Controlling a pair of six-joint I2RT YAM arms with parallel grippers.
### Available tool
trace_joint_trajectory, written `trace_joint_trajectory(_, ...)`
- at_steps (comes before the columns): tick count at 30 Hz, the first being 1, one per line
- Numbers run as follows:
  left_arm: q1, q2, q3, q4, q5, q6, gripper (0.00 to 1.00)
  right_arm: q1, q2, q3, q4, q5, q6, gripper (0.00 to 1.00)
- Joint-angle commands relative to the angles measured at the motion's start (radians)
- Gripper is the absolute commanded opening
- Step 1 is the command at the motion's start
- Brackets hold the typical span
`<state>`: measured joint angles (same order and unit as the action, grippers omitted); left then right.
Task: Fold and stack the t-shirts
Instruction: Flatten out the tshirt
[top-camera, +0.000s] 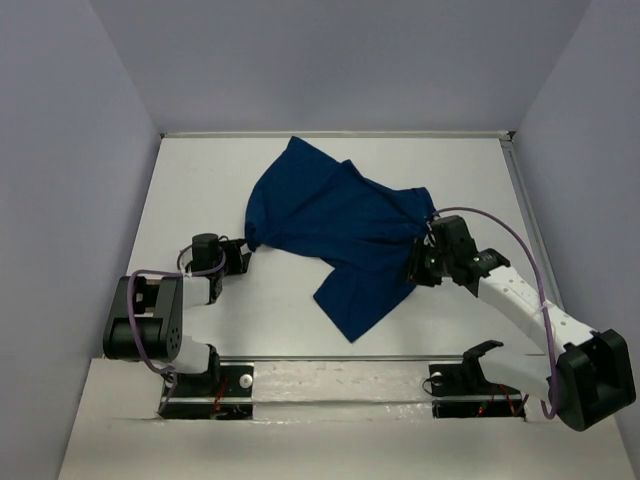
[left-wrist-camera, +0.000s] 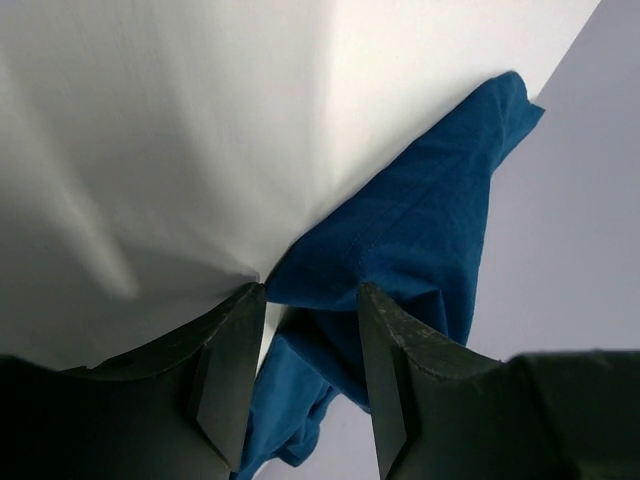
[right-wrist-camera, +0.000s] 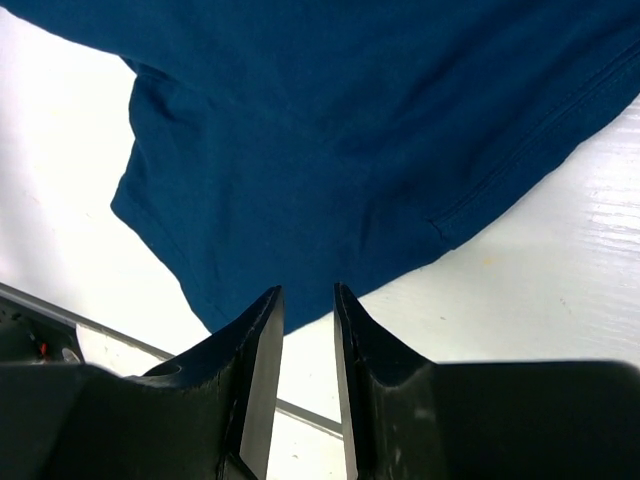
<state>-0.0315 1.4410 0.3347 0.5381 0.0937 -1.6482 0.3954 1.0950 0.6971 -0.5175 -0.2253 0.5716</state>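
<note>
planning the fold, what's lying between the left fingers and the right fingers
The crumpled navy t-shirt, reaching from the left fingers to the right fingers; the top view shows it.
</note>
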Motion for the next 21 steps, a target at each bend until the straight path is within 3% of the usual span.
trace_joint_trajectory(1, -0.015, 0.038, 0.013, 0.031, 0.0, -0.03, 0.43, 0.017, -0.02, -0.007, 0.01, 0.007, 0.008, 0.33)
trace_joint_trajectory(6, -0.015, 0.065, 0.009, 0.095, 0.0, -0.036, 0.3, 0.017, -0.014, -0.016, 0.013, 0.01, 0.017, 0.42)
trace_joint_trajectory(10, -0.015, 0.065, 0.026, 0.106, 0.0, -0.027, 0.11, 0.039, -0.009, -0.021, -0.01, 0.032, 0.036, 0.51)
trace_joint_trajectory(13, 0.017, 0.03, 0.064, 0.059, -0.015, 0.039, 0.0, 0.06, 0.002, -0.021, -0.05, 0.078, 0.063, 0.65)
trace_joint_trajectory(17, 0.076, -0.031, 0.127, -0.052, -0.035, 0.163, 0.0, 0.06, 0.017, -0.036, -0.07, 0.209, 0.116, 0.75)
trace_joint_trajectory(21, 0.142, -0.076, 0.182, -0.093, -0.019, 0.293, 0.0, 0.047, 0.077, -0.034, -0.061, 0.302, 0.131, 0.75)
